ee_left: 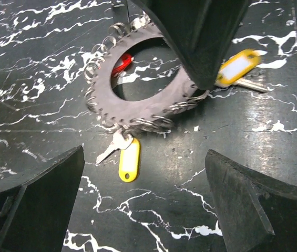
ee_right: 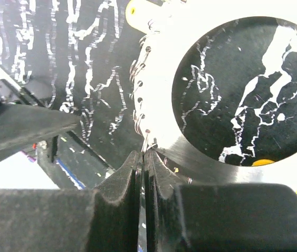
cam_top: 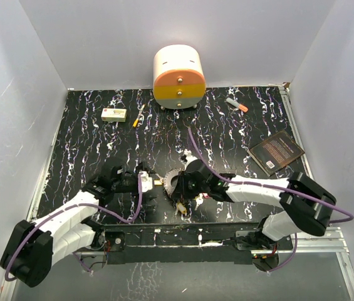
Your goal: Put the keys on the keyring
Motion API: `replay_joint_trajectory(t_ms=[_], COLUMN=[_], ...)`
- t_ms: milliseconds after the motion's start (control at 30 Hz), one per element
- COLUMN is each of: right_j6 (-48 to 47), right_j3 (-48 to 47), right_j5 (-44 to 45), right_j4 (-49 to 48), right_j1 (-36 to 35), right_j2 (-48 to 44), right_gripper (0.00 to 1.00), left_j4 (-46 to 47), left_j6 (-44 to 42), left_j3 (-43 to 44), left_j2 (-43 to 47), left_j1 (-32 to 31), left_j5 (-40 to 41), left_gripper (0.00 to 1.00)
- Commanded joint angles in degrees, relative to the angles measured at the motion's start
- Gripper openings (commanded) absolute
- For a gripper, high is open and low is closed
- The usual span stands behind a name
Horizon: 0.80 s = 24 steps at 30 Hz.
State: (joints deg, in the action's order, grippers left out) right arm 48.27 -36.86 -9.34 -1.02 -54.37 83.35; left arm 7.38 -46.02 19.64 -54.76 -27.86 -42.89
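**Both arms bent inward, their grippers close together at the centre**

The left arm [cam_top: 70,219] stretches up and to the right from its base. The left gripper [cam_top: 146,180] sits low, its jaws spread wide with nothing between them. The right arm [cam_top: 270,191] folds at the elbow and reaches left. The right gripper [cam_top: 182,184] has its fingers [ee_right: 122,184] pressed together on the rim of the keyring [ee_right: 159,79].

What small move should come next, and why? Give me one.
Probably lower the left fingers around the yellow-tagged key and close. They stand wide open above it, and the key lies on the table between them, right at the edge of the ring. The right fingers are shut on the ring's rim, which should steady it.
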Motion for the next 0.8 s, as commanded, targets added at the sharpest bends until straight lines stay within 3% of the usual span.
replay_joint_trajectory(t_ms=[0,300,467,667,767], right_j6=[-3.81,-5.78,-6.34,-6.64,-6.62], right_j3=[-0.44,-0.35,-1.36,-2.68,-3.36], right_j5=[-0.88,-5.22,-6.87,-7.35,-7.29], right_j4=[-2.32,0.05,0.95,2.09,2.88], right_j1=[-0.20,0.05,0.09,0.05,0.05], right_j2=[-5.66,-9.54,-9.98,-10.69,-11.46], right_gripper=[0.08,0.08,0.08,0.08,0.08], left_j4=[1.48,5.31,9.88,7.29,8.41], left_j6=[-6.18,-13.95,-11.26,-12.67,-10.64], left_j3=[1.06,2.35,2.08,2.97,3.03], left_j2=[-3.17,-9.20,-8.04,-5.47,-5.85], left_j1=[0.28,-3.32,-6.58,-14.77,-15.85], left_j5=[-8.30,-9.73,-8.95,-9.23,-9.03], left_gripper=[0.97,0.97,0.97,0.97,0.97])
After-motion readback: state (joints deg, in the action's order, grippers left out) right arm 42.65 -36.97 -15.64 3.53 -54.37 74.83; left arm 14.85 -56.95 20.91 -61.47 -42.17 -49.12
